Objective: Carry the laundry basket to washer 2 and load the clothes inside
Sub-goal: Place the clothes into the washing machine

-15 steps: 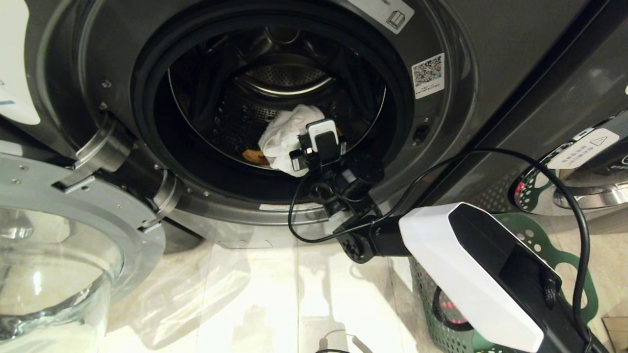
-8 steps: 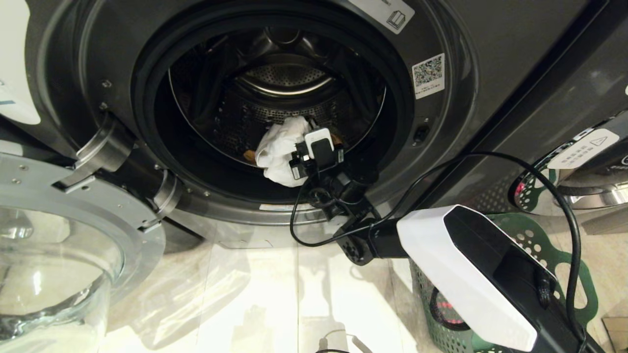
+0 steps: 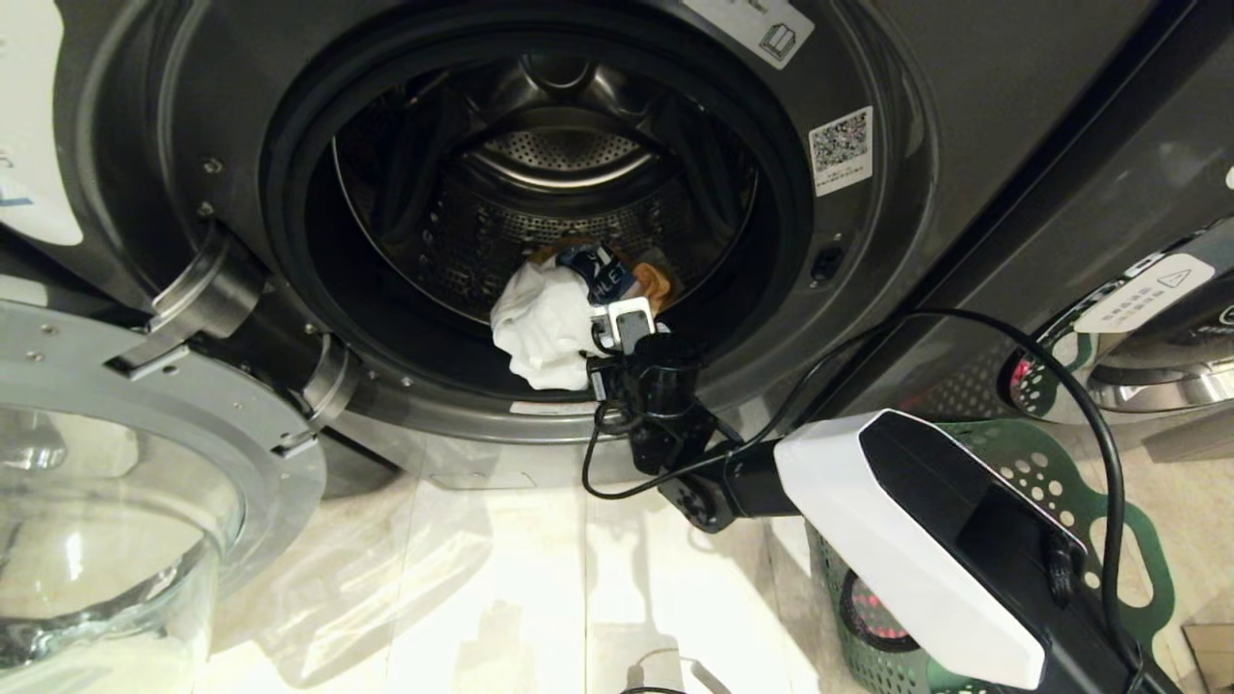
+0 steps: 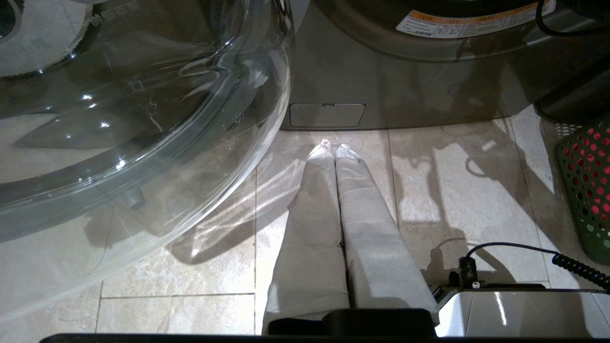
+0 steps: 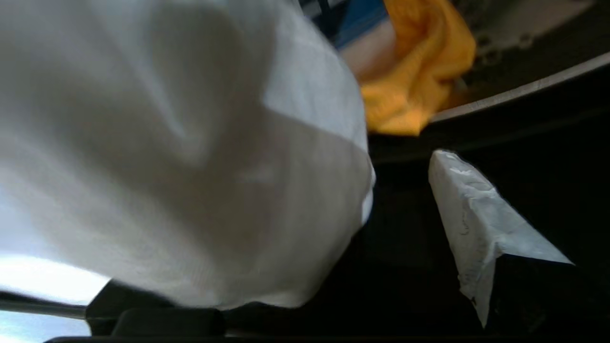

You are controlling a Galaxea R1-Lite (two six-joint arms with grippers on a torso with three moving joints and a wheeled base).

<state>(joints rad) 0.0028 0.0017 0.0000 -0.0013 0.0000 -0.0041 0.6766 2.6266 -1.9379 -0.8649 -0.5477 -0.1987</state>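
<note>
**Clothes lie at the drum's lip, right claw spread beside them**

Clothes [image 3: 545, 323] sit at the front lower edge of the drum of washer 2 [image 3: 925, 116]: a white garment [image 5: 181, 157] bunched on the black door seal, and a dark printed garment and a yellow-orange garment [image 5: 414, 90] just behind it on the perforated steel. The right gripper [image 3: 617, 333] reaches into the door opening from below and to the right, close against the white garment's right side. In the right wrist view one taped finger [image 5: 476, 224] stands clear of the cloth with dark seal between them, while the white fabric fills the other half and hides the second finger; the jaws stand apart, and whether the hidden finger touches the cloth cannot be told.

The washer door [image 3: 125, 453], a chrome ring with a bulging glass bowl, hangs swung wide at the left of the opening. A black cable [image 3: 974, 323] loops from the right arm's wrist across the washer's front. The arm's white forearm shell [image 3: 906, 540] covers much of the laundry basket [image 3: 1089, 501], which stands on the tiled floor [image 3: 501, 578] right of the washer, with something red-pink showing through its holes. A neighbouring washer's chrome door ring [image 3: 1138, 386] shows at far right.

The left gripper [image 4: 332, 147] hangs low over the tiles in front of the washer's base, its two taped fingers pressed together on nothing.
</note>
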